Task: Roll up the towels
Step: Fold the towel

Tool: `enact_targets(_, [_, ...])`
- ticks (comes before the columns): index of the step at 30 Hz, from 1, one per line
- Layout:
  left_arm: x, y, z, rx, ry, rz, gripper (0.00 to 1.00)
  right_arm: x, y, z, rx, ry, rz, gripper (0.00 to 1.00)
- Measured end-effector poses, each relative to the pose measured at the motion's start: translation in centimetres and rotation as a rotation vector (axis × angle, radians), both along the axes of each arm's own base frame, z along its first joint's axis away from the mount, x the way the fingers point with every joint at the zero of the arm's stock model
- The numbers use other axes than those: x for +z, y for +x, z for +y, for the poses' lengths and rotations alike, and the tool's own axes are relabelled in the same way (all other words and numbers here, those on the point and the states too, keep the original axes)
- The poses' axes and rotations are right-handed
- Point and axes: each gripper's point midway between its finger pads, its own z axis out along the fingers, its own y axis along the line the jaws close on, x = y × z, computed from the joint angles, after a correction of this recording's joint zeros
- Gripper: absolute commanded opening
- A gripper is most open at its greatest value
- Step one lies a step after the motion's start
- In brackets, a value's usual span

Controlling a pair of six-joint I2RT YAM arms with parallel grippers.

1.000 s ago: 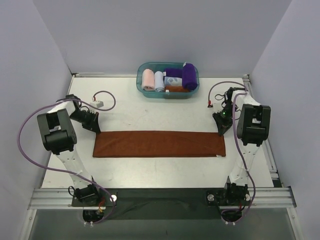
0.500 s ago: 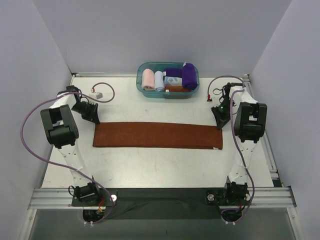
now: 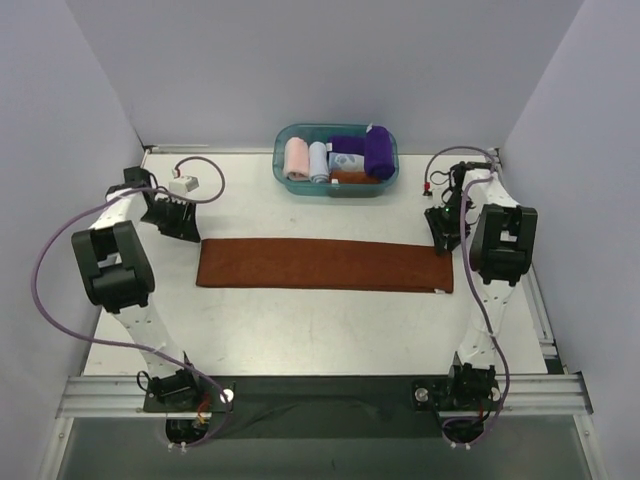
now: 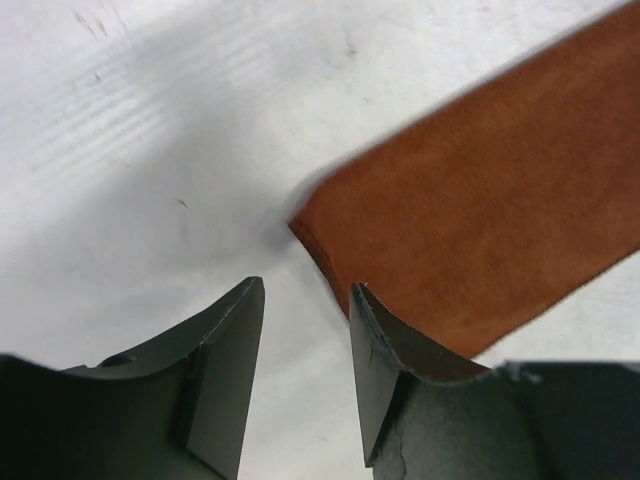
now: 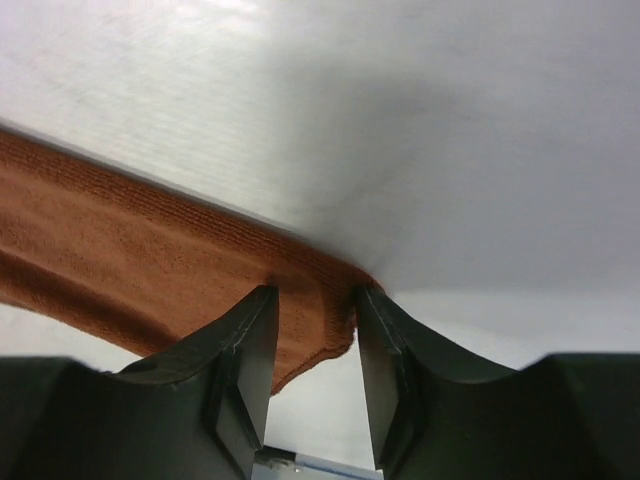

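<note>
The rust-brown towel (image 3: 325,265) lies flat across the middle of the table as a long folded strip. My left gripper (image 3: 190,233) stands open just off its left far corner; in the left wrist view only bare table shows between the fingers (image 4: 306,290), and the towel's corner (image 4: 480,210) lies just ahead to the right. My right gripper (image 3: 444,240) is open over the right far corner, which lies loose between the parted fingers (image 5: 316,295) of that gripper. The purple towel (image 3: 378,152) stands rolled in the bin.
A teal plastic bin (image 3: 283,150) at the back centre holds rolled pink, pale blue and patterned cloths beside the purple roll. Purple cables loop from both arms. White walls close in the left, right and back sides of the table.
Both grippers, shut on the towel's far corners before, have opened and let go. The towel was drawn toward the back and slightly right, and now rests flat.
</note>
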Motion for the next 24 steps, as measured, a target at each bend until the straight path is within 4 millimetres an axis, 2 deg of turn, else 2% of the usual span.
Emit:
enact_targets(3, [2.2,-1.8,-0.8,0.015,-0.006,-0.039,0.54,0.7,1.3,-1.3,-0.069,-0.021,-0.058,0.41])
enact_targets(7, [4.2,-3.7,-1.9,0.015,-0.021,-0.101,0.50,2.5,1.1,-2.1,-0.134,-0.027,-0.112,0.39])
enact_targets(8, [4.3,-4.0,-2.3,0.013,-0.028,-0.105,0.48,3.1,0.6,-2.1,-0.140,-0.028,-0.120,0.37])
enact_targets(9, [4.1,-4.3,-2.6,0.010,-0.037,-0.103,0.46,3.8,0.2,-1.8,-0.145,-0.024,-0.130,0.29])
enact_targets(10, [3.7,-4.6,-3.1,0.006,-0.046,-0.093,0.45,4.3,-0.3,-1.5,-0.145,-0.016,-0.138,0.25])
enact_targets(13, [1.5,-6.3,-4.8,-0.021,-0.069,-0.035,0.44,5.3,-2.2,-0.5,-0.145,0.008,-0.137,0.16])
enact_targets(17, [-0.6,-8.3,-6.1,-0.035,-0.094,0.043,0.44,3.9,-5.0,0.7,-0.129,0.026,-0.063,0.15])
enact_targets(20, [-1.2,-8.6,-6.2,-0.029,-0.099,0.062,0.44,2.2,-7.1,1.1,-0.121,0.026,0.010,0.15])
enact_targets(23, [-1.2,-8.5,-6.1,-0.028,-0.098,0.055,0.44,1.2,-7.7,1.4,-0.110,0.023,0.044,0.20])
enact_targets(24, [-1.2,-8.4,-6.1,-0.028,-0.098,0.053,0.44,0.9,-7.7,1.5,-0.107,0.022,0.046,0.25])
